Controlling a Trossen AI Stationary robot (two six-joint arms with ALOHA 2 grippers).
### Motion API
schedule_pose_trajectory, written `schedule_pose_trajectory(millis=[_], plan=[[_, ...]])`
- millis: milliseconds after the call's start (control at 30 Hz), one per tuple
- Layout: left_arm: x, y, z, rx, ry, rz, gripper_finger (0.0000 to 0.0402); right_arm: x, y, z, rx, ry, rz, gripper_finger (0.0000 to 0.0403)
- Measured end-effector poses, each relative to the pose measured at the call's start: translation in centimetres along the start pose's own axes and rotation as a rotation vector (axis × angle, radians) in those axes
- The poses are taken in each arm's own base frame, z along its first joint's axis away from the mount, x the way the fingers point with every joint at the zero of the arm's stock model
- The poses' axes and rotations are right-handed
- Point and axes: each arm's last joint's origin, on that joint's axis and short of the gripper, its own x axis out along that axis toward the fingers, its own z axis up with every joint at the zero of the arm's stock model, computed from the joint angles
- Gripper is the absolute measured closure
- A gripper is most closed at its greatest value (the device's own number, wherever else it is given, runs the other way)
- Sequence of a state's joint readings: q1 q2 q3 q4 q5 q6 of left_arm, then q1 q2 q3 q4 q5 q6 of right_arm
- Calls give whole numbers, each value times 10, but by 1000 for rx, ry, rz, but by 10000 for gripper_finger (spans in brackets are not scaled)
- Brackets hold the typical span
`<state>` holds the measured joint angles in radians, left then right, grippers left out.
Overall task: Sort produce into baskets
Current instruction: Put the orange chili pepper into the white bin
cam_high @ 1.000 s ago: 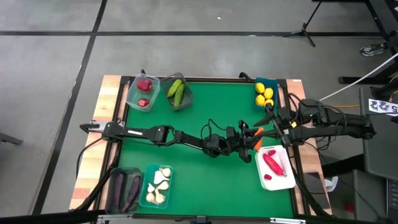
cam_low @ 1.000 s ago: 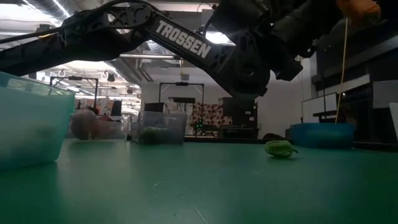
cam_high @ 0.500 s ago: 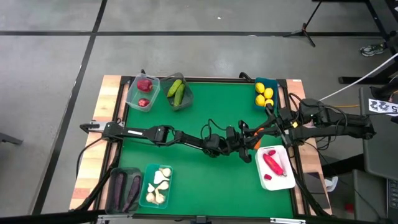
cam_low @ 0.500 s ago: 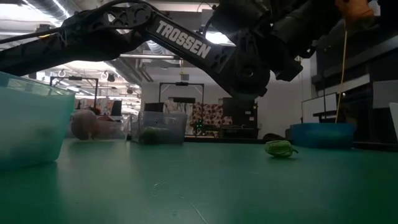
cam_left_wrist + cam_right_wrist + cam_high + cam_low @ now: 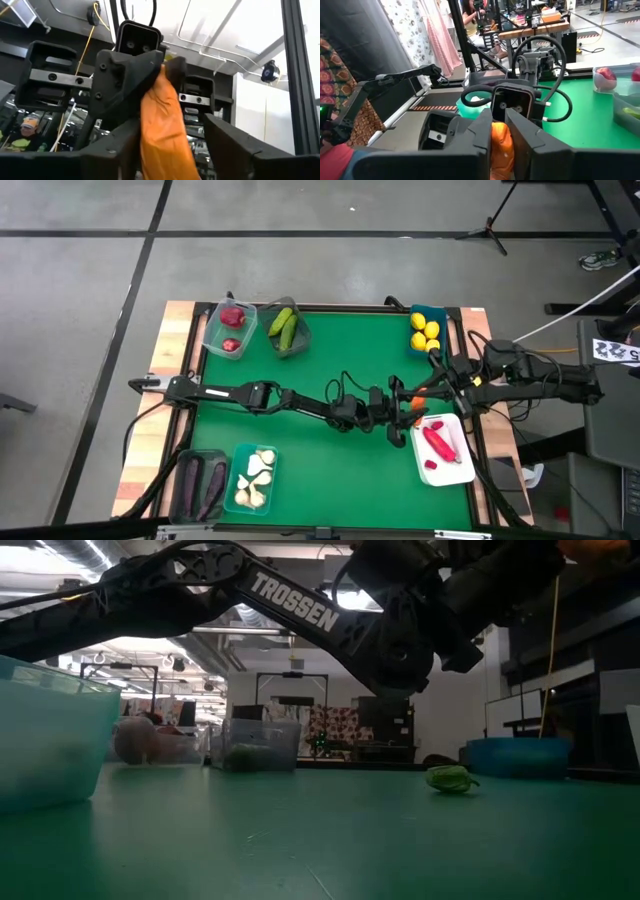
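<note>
The orange carrot [image 5: 162, 130] hangs in mid-air over the table's right half, between my two grippers. My right gripper [image 5: 500, 131] reaches in from the table's right edge and is shut on the carrot [image 5: 416, 394]. My left gripper [image 5: 170, 150] points slanting up at it. Its fingers are open on either side of the carrot's lower part, and one finger [image 5: 227, 137] stands clearly apart from it. A small green piece of produce [image 5: 450, 778] lies on the green mat. My right gripper pinches the carrot's upper end [image 5: 501, 142] between its two fingers, coming level from the table's right side. The carrot is lifted clear of the table, and its other end slants down between my left gripper's fingers. My left gripper: whether its other finger [image 5: 125, 145] still touches the carrot, I cannot tell.
Tubs stand round the mat: red fruits [image 5: 230, 328] and cucumbers [image 5: 285, 330] at the far left, lemons [image 5: 426, 332] at the far right. Eggplants [image 5: 198, 483] and garlic [image 5: 252, 478] are at the near left. A white tray [image 5: 450, 470] holds red peppers near right.
My right gripper has shut on the carrot's end. Both arms have stayed where they were, and the carrot has stayed up between the two grippers.
</note>
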<state>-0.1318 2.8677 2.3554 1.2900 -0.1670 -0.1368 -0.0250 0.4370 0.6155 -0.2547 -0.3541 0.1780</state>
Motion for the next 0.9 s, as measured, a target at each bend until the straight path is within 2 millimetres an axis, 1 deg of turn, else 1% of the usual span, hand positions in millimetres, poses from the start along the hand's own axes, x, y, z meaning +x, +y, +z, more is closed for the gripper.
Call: schedule_pose_trajectory(millis=[167,367,500,667,767,900], plan=[[0,1,-3,-5,33,-7,156,-8,2,-1,1,-12,-10,365],[0,10,-10,10,114,6,119,-15,5,-1,35,-29,-16,365],[1,21,-11,23,132,27,107,-19,6,-3,69,-12,-17,365],[2,28,-10,26,130,43,105,-28,7,-17,149,111,-41,365],[3,32,-11,28,150,38,105,-37,10,-17,207,143,-60,365],[2,32,-12,7,159,6,105,-51,16,-14,282,143,-59,365]])
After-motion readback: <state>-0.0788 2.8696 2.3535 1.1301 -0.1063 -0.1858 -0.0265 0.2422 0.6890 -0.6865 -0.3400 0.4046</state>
